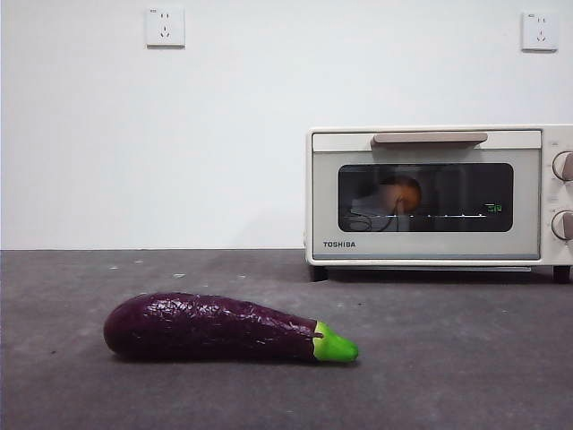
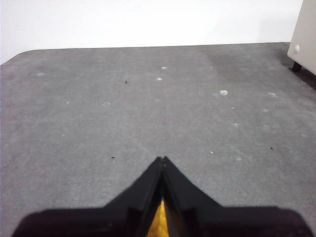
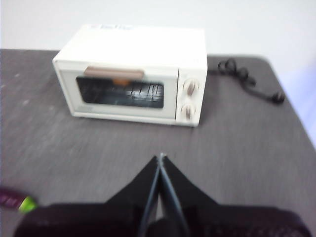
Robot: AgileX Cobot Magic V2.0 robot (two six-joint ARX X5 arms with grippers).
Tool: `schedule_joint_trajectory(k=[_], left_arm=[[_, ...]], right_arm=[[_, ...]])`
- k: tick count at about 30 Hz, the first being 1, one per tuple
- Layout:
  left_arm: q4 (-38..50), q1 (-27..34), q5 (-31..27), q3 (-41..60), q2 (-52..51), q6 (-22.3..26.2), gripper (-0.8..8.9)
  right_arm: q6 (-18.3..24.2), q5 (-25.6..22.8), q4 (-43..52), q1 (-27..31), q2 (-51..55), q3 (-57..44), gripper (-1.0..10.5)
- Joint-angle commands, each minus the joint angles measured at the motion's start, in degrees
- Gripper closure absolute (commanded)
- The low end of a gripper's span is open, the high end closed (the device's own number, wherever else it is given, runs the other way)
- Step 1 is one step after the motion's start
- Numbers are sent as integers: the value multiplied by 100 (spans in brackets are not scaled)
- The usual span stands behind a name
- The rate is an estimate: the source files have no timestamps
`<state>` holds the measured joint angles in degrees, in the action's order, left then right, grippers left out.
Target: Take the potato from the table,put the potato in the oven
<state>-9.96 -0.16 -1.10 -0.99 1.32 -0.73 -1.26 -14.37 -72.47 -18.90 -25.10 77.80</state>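
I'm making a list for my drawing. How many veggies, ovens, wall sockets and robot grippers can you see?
Veggies: 2, the eggplant on the table and a potato seen through the oven door
Ovens: 1, the oven
Wall sockets: 2, left socket and right socket
Grippers: 2, left gripper and right gripper
Total: 7

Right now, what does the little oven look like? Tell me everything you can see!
The toaster oven is a cream-white box with TOSHIBA printed under its dark glass window. A tan bar handle runs along the top of the door, which is shut. Two round knobs sit one above the other beside the door. It stands upright on short dark feet on the grey table, near the wall. Through the glass, something rounded and orange shows dimly. A black cord lies behind it. Nothing else touches it.
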Motion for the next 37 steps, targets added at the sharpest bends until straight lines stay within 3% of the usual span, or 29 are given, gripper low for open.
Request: schedule_joint_trajectory(k=[1, 3, 8, 13, 22, 37], left_arm=[[50, 13, 2, 52, -4, -57, 817], [50, 13, 2, 52, 9, -57, 817], [52, 13, 2, 52, 28, -57, 817], [50, 13, 0, 52, 66, -57, 817], [50, 13, 2, 52, 72, -57, 817], [50, 13, 2, 52, 122, -57, 817]], right_arm=[[496, 7, 1228, 129, 179, -813, 946], [481, 162, 2312, 319, 411, -1523, 946], [437, 1102, 4704, 885, 1119, -3351, 946], [452, 1204, 5982, 1204, 1606, -4878, 946], [249, 1204, 6843, 1740, 1891, -6804, 946], [22, 1292, 6516, 2090, 2465, -7702, 946]])
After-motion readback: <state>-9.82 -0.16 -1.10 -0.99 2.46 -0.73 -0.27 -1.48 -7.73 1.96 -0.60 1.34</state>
